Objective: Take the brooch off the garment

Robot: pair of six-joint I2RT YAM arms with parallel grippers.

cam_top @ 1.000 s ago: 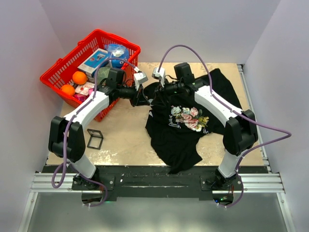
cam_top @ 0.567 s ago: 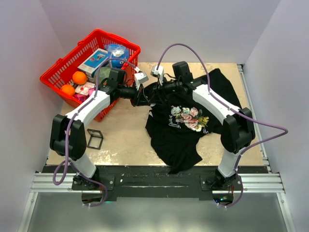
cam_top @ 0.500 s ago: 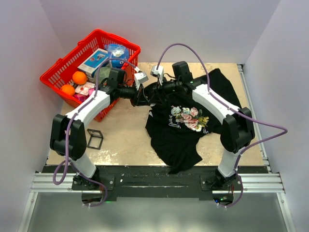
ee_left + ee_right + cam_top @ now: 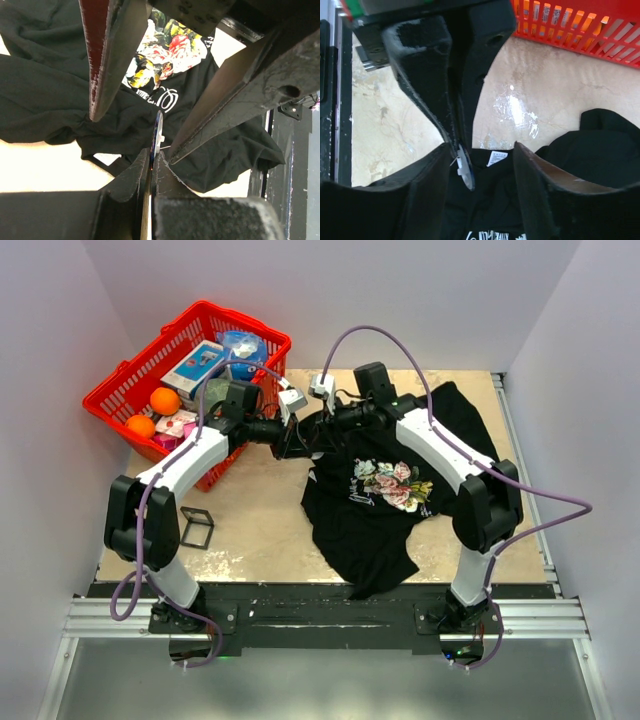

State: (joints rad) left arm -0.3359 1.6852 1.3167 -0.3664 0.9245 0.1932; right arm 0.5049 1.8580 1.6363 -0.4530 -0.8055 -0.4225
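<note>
1. both arms reach in to one spot over the neck end of the garment [image 4: 370,520], upper middle of the top view, just right of the red basket [image 4: 140,352].
2. the left gripper [image 4: 152,167] has its jaws pinched tight on the brooch [image 4: 158,131]. in the left wrist view it shows edge-on as a thin disc right at the fingertips, so it's a small bite on the rim and probably easy to lose.
3. the right gripper [image 4: 482,147] has its jaws spread apart. one finger sits on each side of the left tips and the brooch, and they touch nothing that shows. best guess is it's lined up to hold the cloth down or take the pin.
4. in the right wrist view the brooch sits just above the bunched black fabric, near the white tag [image 4: 495,158] and well away from the floral print [image 4: 392,483]. can't tell if its pin is through the cloth or already out.
5. for room, the bare desk [image 4: 260,510] opens to the lower left of the meeting point. only a small black frame [image 4: 196,528] lies further down there.
6. the tight sides are the basket wall, near on the upper left, and the far edge of the desk, close behind the jaws.
7. the four fingers are crowded together, so any sideways tug could knock them. pulling back toward the lower left looks like the free way out.
</note>
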